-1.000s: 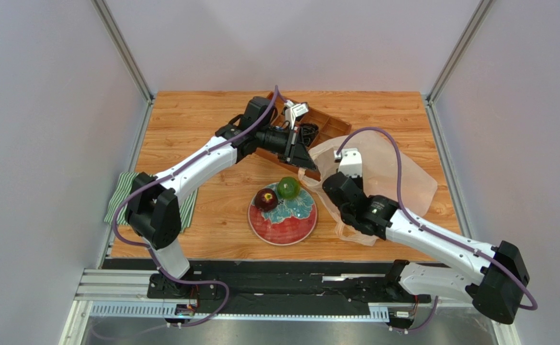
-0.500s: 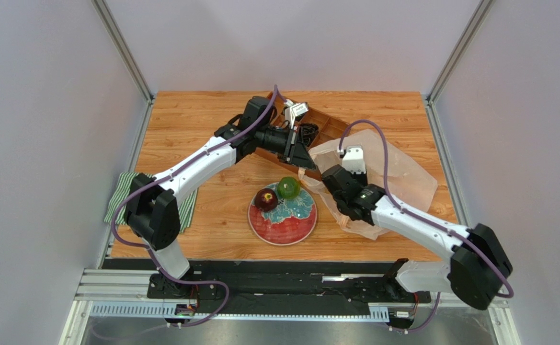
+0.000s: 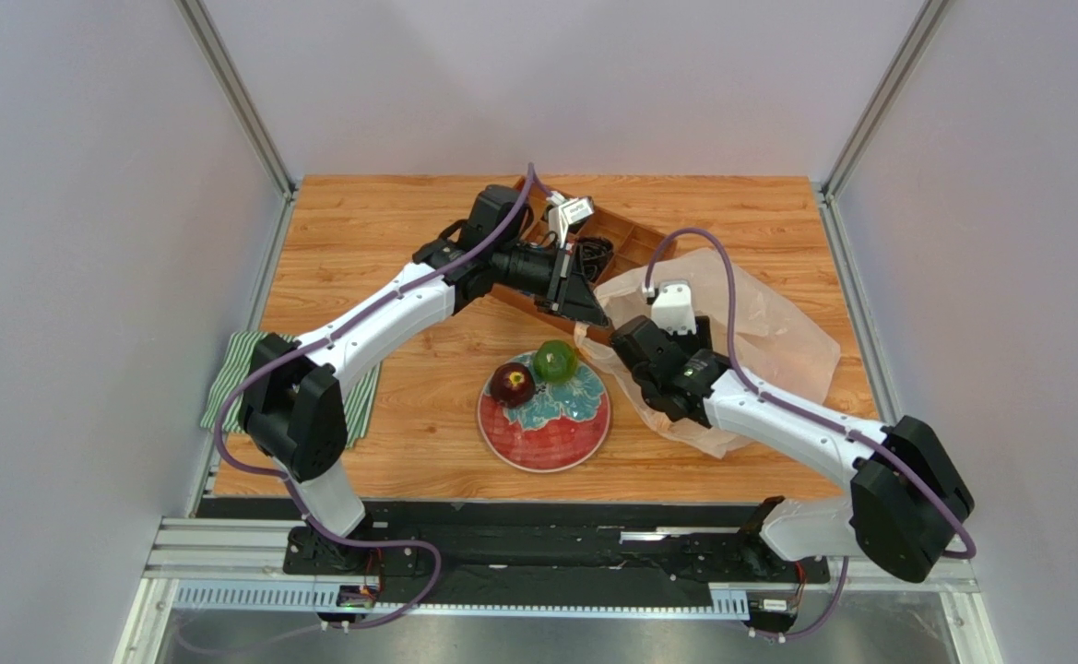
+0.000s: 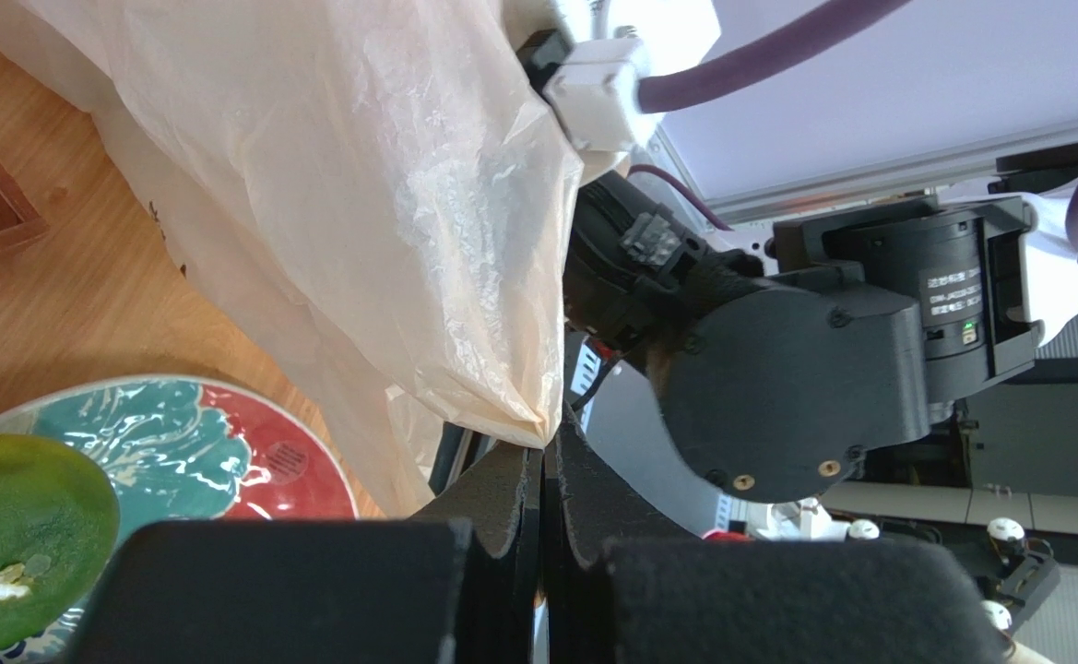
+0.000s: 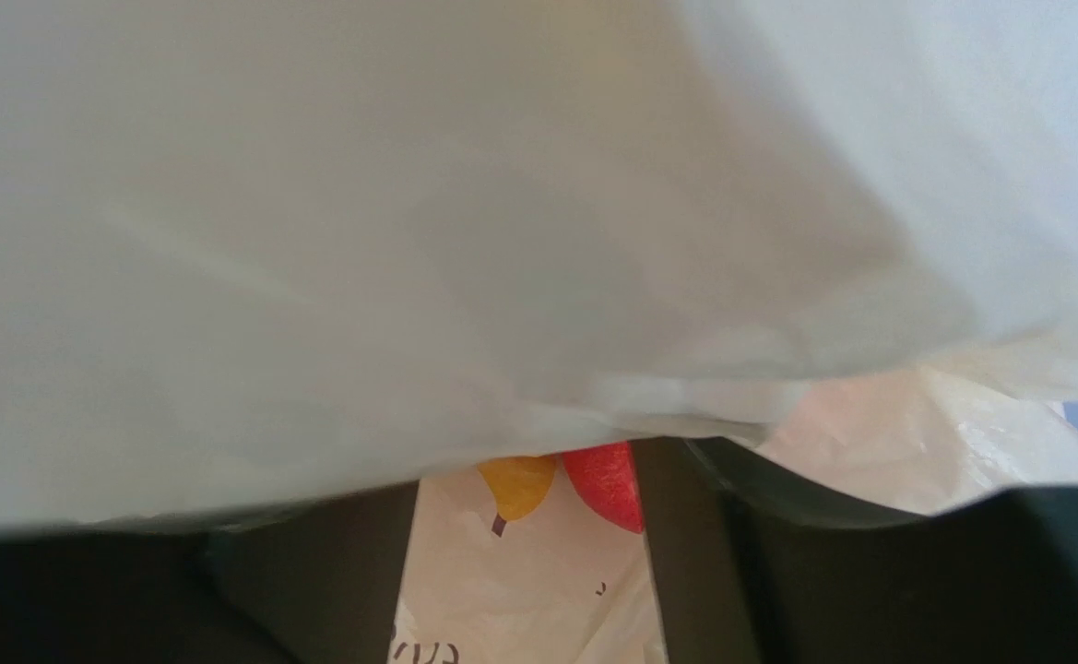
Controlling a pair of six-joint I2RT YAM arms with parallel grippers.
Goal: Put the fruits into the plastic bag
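From above, the plastic bag (image 3: 773, 332) lies crumpled on the worktop (image 3: 364, 235), at about 2 o'clock from the plate (image 3: 544, 429). The left gripper (image 3: 589, 307) meets the bag's near-left edge. It is just in front of the wooden tray (image 3: 634, 246), which sits at 12 o'clock from the plate. The right arm (image 3: 780, 422) reaches to the bag's mouth from 5 o'clock, and its fingers cannot be seen in this view. A dark red apple (image 3: 511, 383) and a green fruit (image 3: 554, 361) sit on the plate's far half, touching or nearly so. A striped cloth (image 3: 233, 376) lies at the worktop's 9 o'clock edge.

In the left wrist view, the left gripper's black pads are pressed together, pinching a drawn-out corner of the bag film. The bag rises from there toward 11 o'clock. The green fruit and the plate are at 8 o'clock. A label (image 4: 953, 274) on the right arm's black housing carries small white print, too fine to read.

In the right wrist view, bag film covers the upper frame. The right gripper (image 5: 530, 515) has its dark fingers (image 5: 295, 581) spread apart, with nothing between them. Past the gap show an orange-yellow shape and a red one; I cannot tell whether they are fruit or print. Brown lettering at 6 o'clock is cut off and unreadable.
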